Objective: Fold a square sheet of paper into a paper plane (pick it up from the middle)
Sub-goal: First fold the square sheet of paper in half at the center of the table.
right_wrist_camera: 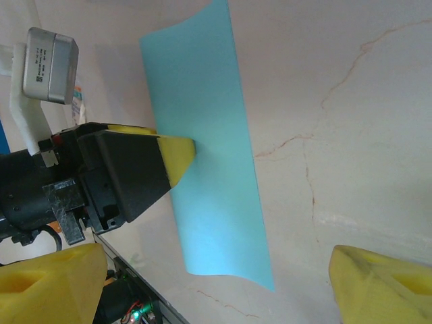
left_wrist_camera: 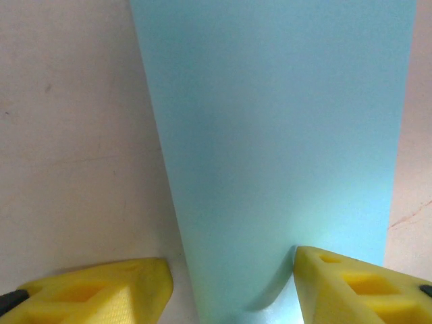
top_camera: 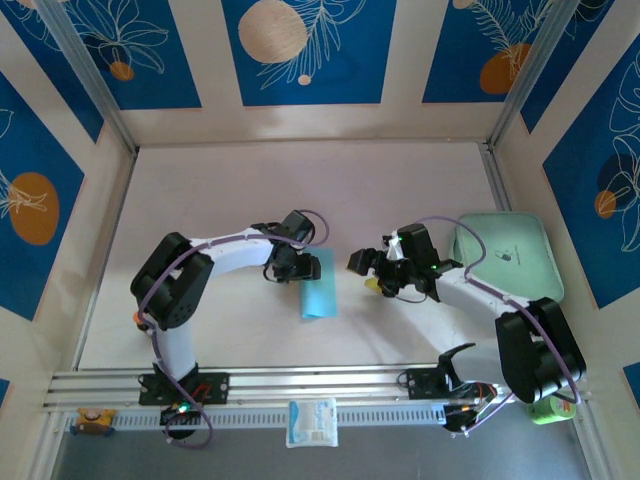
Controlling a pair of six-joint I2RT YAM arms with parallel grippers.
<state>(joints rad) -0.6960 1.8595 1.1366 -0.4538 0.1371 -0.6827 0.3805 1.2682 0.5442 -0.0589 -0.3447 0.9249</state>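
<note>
Hovering low over the light blue paper [left_wrist_camera: 277, 135], the left hand [left_wrist_camera: 233, 283] shows its yellow fingers spread, one tip over the bare table [top_camera: 220, 190], the other at the paper's surface, pinching nothing. The paper lies on the table as a long narrow strip stretching ahead of that hand, ends curling slightly. The right hand [right_wrist_camera: 216, 287] hangs near the strip's far side, fingers wide apart and empty.

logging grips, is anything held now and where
Nothing looks gripped: the paper lies on the table, left gripper open astride its edge, right gripper open and empty.
</note>
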